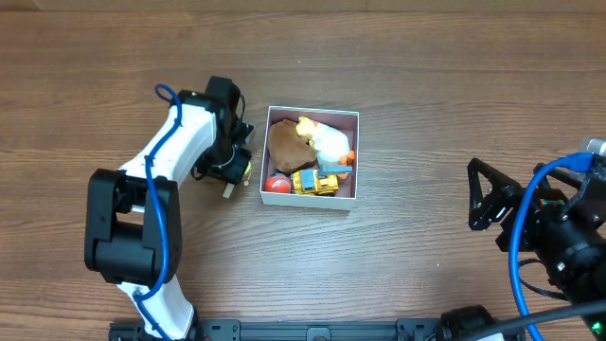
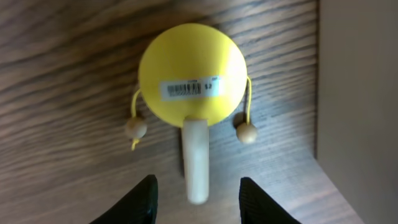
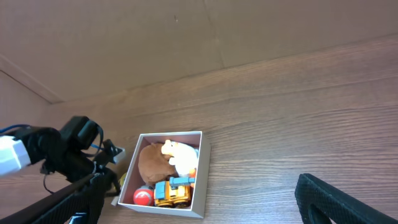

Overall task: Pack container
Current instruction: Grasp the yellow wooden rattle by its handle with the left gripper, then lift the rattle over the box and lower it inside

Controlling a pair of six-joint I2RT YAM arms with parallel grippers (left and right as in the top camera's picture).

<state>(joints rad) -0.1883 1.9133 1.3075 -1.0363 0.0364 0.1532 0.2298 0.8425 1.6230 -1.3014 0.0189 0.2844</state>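
The container [image 1: 357,161], a white-walled square box, sits mid-table and holds a brown plush [image 1: 284,144], a white and yellow plush [image 1: 327,140], a yellow and blue toy truck [image 1: 315,182] and a red ball [image 1: 276,185]. A yellow toy drum [image 2: 191,71] with a pale wooden handle and two bead strikers lies on the table just left of the container wall [image 2: 357,93]. My left gripper [image 2: 196,193] is open above it, with its fingers on either side of the handle's end and not touching it. My right gripper [image 1: 483,194] is open and empty at the far right.
The table is brown wood grain. In the right wrist view the container [image 3: 200,180] lies ahead, with the left arm [image 3: 74,146] beside it and a cardboard wall [image 3: 186,37] behind the table's far edge.
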